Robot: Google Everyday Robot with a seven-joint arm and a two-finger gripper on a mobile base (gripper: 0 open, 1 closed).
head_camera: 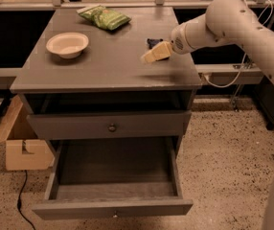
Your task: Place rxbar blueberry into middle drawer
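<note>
The rxbar blueberry (151,42) lies on the right part of the grey cabinet top (103,66). Only its dark navy far end shows; the rest is hidden behind my gripper. My gripper (150,57), with tan fingers on a white arm, hangs just above the top, in front of and over the bar, pointing left. The middle drawer (118,164) is pulled out wide below, with a bare grey floor and nothing in it.
A pale bowl (67,44) stands on the left of the top and a green snack bag (104,17) at the back. A shut drawer front with a dark knob (112,127) sits above the open drawer. A cardboard box (24,150) is on the floor at left.
</note>
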